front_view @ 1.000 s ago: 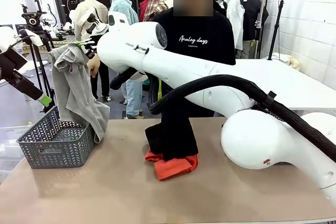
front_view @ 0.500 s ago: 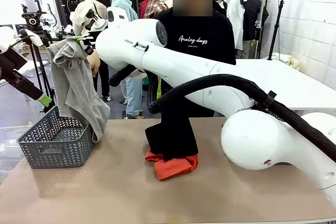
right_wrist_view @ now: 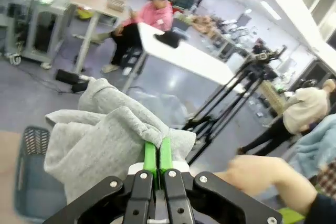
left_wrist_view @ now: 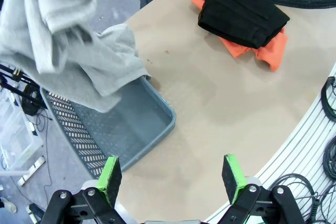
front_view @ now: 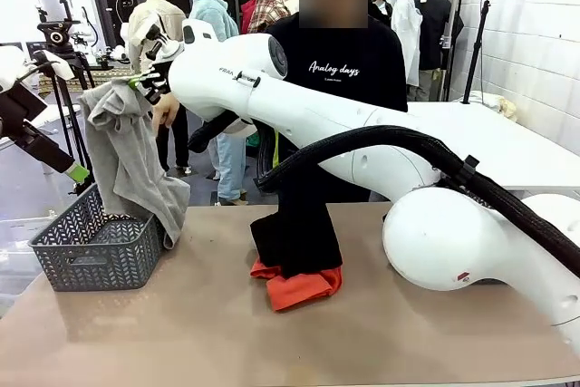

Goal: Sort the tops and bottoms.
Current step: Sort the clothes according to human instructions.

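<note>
A white brick wall (front_view: 530, 33) rose at the right, a white table (front_view: 507, 144) lay beyond the tan surface (front_view: 181, 324), a black tripod (front_view: 57, 38) stood on grey floor (right_wrist_view: 26, 90), under ceiling strip lights (right_wrist_view: 273, 10)

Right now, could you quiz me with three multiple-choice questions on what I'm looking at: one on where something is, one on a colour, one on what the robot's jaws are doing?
1. The grey garment hangs: A. above the basket rim B. on the person's shoulder C. flat on the floor.
2. The cloth under the black garment is: A. blue B. orange-red C. white.
3. The right jaws are: A. wide open B. shut on the grey garment C. shut on nothing.

Answers:
1 A: its lower end dangles at the basket's far edge.
2 B: orange-red pokes out beneath the black pile.
3 B: the green pads pinch a grey fold in the right wrist view.
</note>
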Robot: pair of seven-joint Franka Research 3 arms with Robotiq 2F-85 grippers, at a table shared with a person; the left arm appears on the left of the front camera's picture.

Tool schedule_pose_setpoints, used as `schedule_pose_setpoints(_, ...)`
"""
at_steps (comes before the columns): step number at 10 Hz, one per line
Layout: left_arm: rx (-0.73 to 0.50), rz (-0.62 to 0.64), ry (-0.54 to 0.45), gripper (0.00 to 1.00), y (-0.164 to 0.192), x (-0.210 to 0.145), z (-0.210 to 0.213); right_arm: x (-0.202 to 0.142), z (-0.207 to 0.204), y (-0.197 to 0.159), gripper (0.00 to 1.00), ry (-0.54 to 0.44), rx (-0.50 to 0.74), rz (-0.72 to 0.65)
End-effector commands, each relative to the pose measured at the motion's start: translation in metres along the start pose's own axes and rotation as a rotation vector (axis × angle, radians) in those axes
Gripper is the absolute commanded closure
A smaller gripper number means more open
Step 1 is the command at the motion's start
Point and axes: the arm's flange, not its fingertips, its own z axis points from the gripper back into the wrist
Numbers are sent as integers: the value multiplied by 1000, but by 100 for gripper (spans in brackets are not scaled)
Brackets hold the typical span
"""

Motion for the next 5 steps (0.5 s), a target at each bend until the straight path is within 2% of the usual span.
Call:
schedule_pose_setpoints(1,1,0,1,0,0,0,0,-14,-86,-53,100,15,167,-46)
schedule_pose_setpoints(5,1,0,1,0,0,0,0,-98,-159,-50,100,83,365,-170)
